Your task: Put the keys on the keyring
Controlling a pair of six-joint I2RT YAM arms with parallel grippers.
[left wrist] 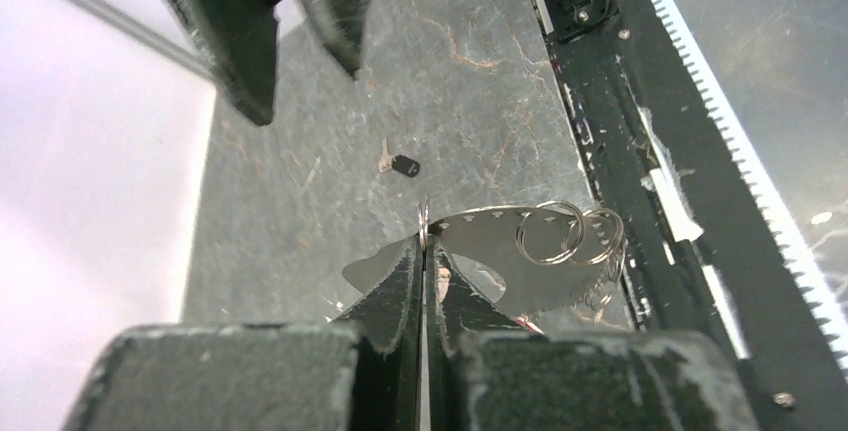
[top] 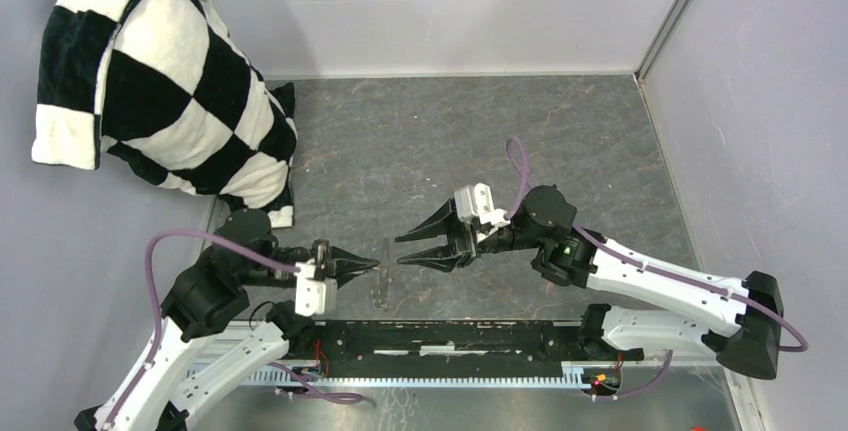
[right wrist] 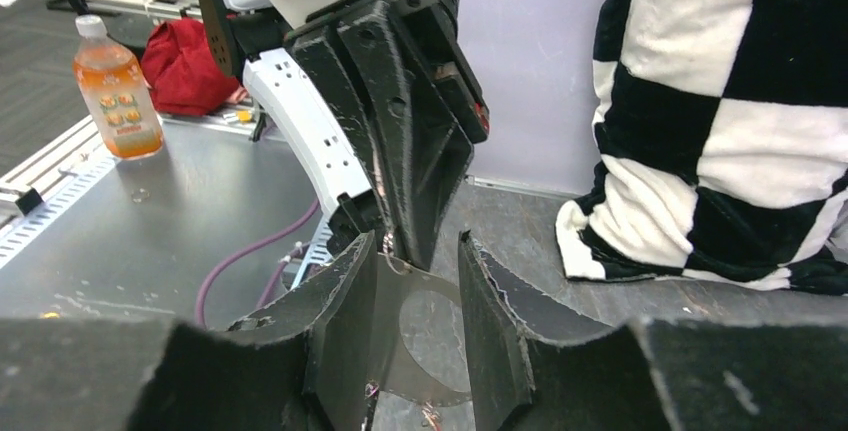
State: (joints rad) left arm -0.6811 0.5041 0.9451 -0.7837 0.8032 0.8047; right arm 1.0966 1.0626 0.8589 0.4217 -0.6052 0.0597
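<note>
1. The left gripper (top: pixel 372 264) has its jaws fully closed. They pinch the upper edge of the keyring (top: pixel 382 286), which hangs edge-on below the tips, over the table (top: pixel 450 131).
2. The right gripper (top: pixel 399 250) has its jaws partly spread and grips nothing. It faces the keyring from 2 o'clock, and its fingertips stop just short of the ring's flat silvery plate.
3. In the left wrist view, two small split rings (left wrist: pixel 549 233) sit at 3 o'clock of the pinch.
4. The black-headed key (left wrist: pixel 403 165) lies flat on the table at 12 o'clock of the pinch, apart from the keyring.
</note>
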